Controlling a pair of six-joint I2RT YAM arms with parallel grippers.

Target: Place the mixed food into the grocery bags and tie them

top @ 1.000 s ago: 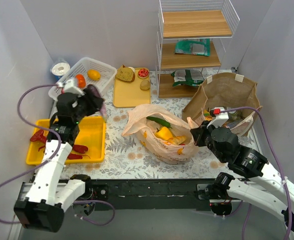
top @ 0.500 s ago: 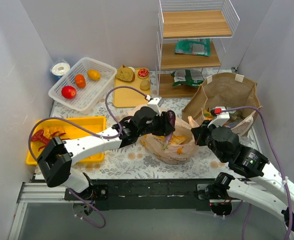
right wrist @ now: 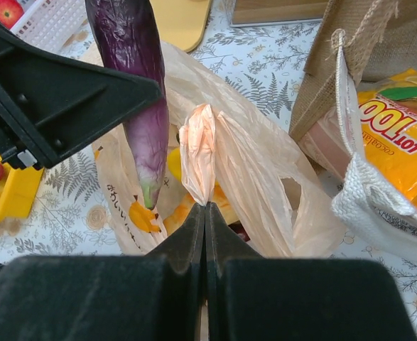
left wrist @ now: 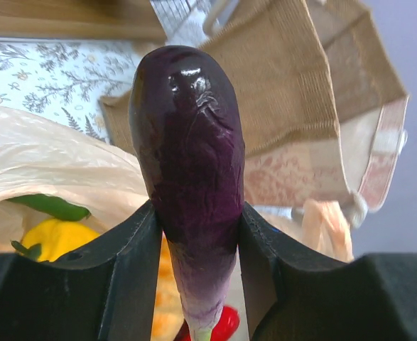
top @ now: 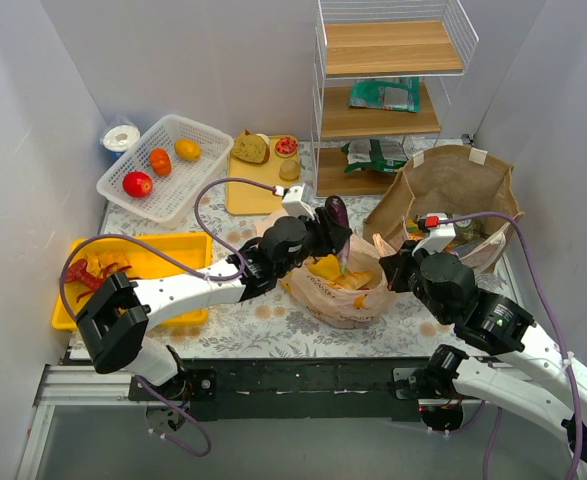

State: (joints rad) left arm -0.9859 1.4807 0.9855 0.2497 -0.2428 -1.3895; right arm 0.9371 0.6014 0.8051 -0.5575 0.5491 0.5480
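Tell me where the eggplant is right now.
Top view: the eggplant is mid-table, held stem-down in the left gripper above the open peach plastic bag, with the brown paper bag to its right.

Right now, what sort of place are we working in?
Probably a staged grocery-packing test cell: plain grey walls box in a fern-print table, with a small wire shelf and a white basket at the back.

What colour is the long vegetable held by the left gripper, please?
Glossy dark purple eggplant, green stem tip; best in left wrist view.
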